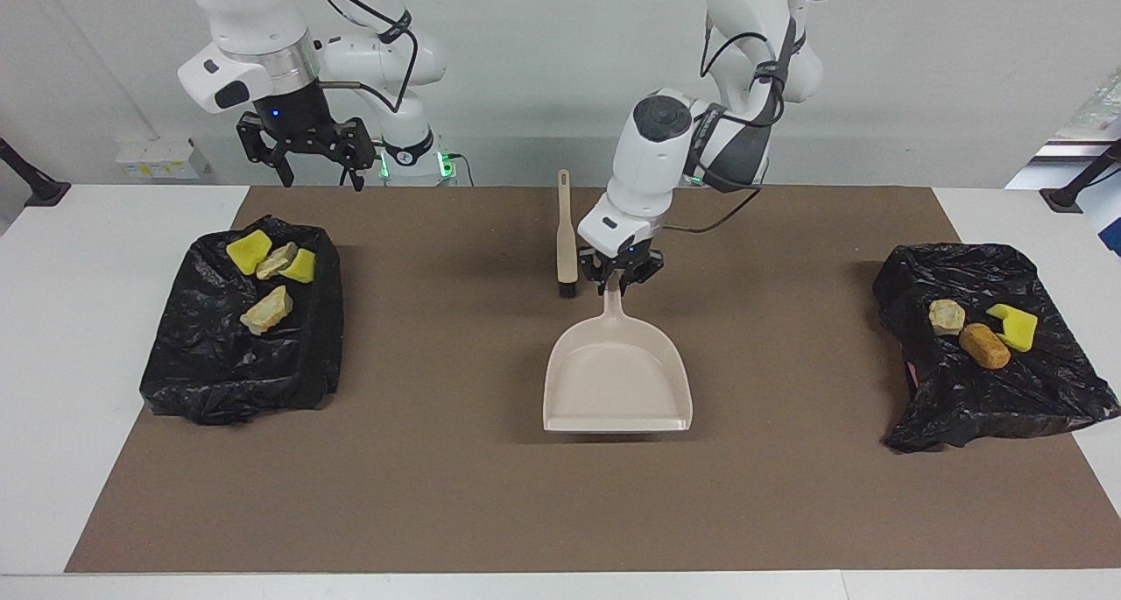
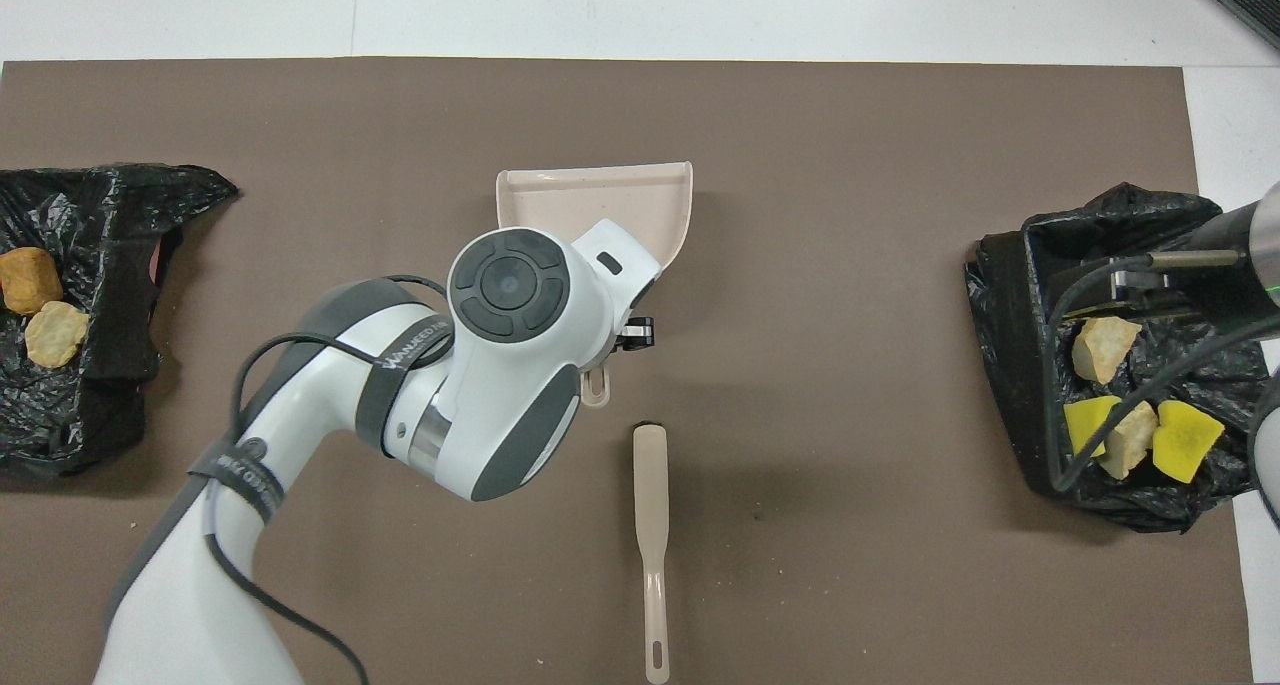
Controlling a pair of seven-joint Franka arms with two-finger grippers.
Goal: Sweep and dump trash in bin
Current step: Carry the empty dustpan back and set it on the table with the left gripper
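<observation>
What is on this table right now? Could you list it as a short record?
Dustpan: mid-mat, handle held by the left gripper
Brush: lying free beside the dustpan handle
Bin, right arm's end: black-lined, four trash lumps inside
Bin, left arm's end: black-lined, three trash lumps inside
Right gripper: open, raised near its bin, waiting
Mat: no trash on it
</observation>
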